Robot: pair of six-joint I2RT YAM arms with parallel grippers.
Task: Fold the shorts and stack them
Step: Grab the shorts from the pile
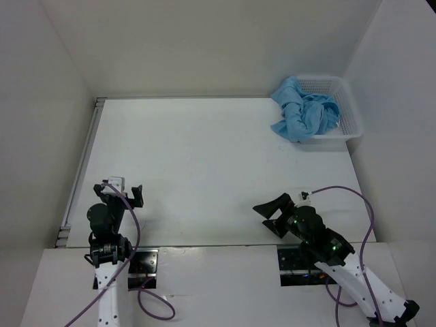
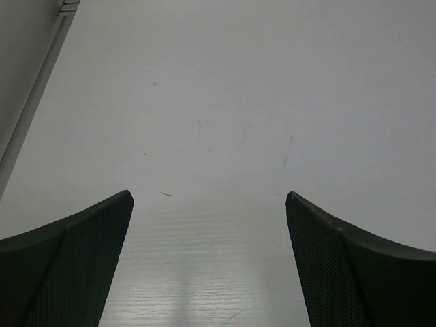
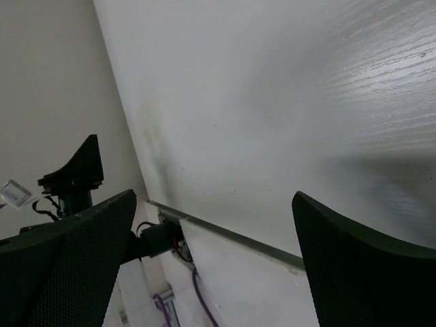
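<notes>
From the overhead camera I find the shorts [image 1: 303,116] crumpled in a sky-blue heap at the far right corner of the table [image 1: 204,150]. They sit partly inside the white mesh basket [image 1: 349,112], and a fold spills over its left rim onto the tabletop. Only this view shows them to me; both wrist cameras point elsewhere.

Both arms sit at the near edge, well apart from the heap. The left gripper [image 1: 126,189] is spread wide and holds nothing. Its wrist camera confirms that up close: the two dark fingers [image 2: 82,259] stand far apart over white tabletop marked with a few faint scratches (too fine to make out from above). That camera also catches the metal rail [image 2: 34,102] along the table's left edge.

The right gripper [image 1: 263,216] is likewise wide open and carries nothing, angled toward the middle of the table. Its wrist view is strongly tilted. It gives me something the overhead does not: a sideways look across the near edge to the left arm [image 3: 75,174], with a purple cable [image 3: 202,300] below it.
</notes>
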